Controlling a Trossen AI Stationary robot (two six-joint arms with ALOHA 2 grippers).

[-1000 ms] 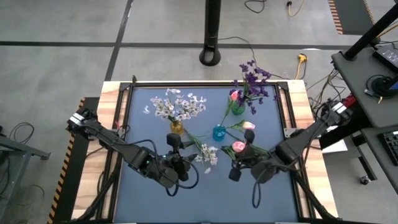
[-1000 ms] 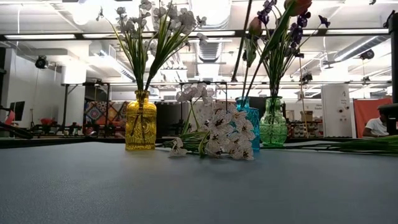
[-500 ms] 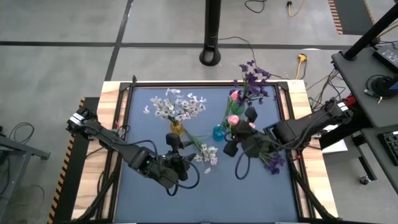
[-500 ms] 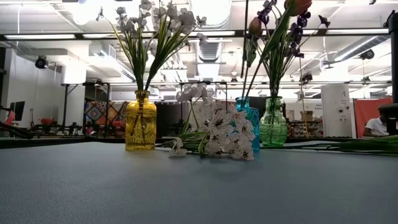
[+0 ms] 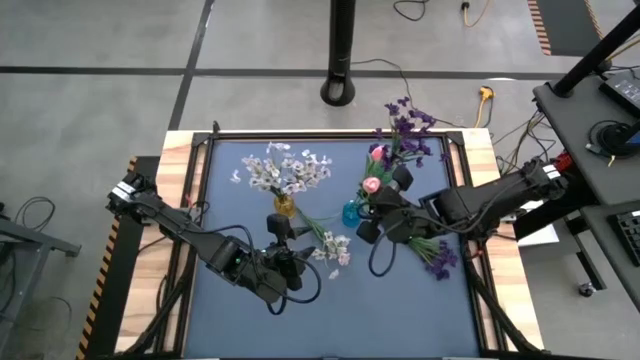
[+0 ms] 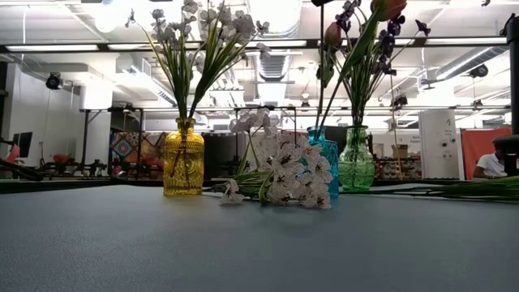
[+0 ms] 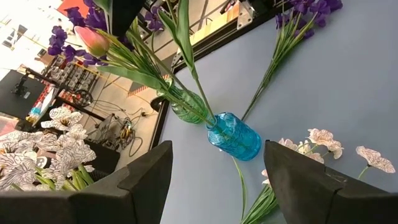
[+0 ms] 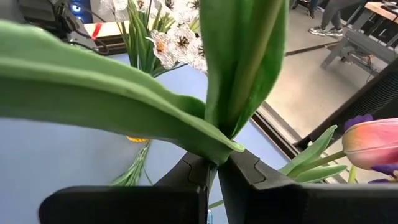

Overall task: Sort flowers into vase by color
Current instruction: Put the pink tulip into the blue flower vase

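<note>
Holding a pink tulip [image 5: 372,185] by its stem, the right gripper [image 8: 216,169], jaws pinched on it, hovers beside the blue vase [image 5: 351,213]. Stem tip apparently near the mouth; centre it, then lower vertically. Left gripper [image 7: 217,180] waits, jaws spread.

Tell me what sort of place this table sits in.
Probably a large open lab or workshop: a bare concrete floor with loose cables around the table, long ceiling light strips, and equipment benches in the room behind.
</note>
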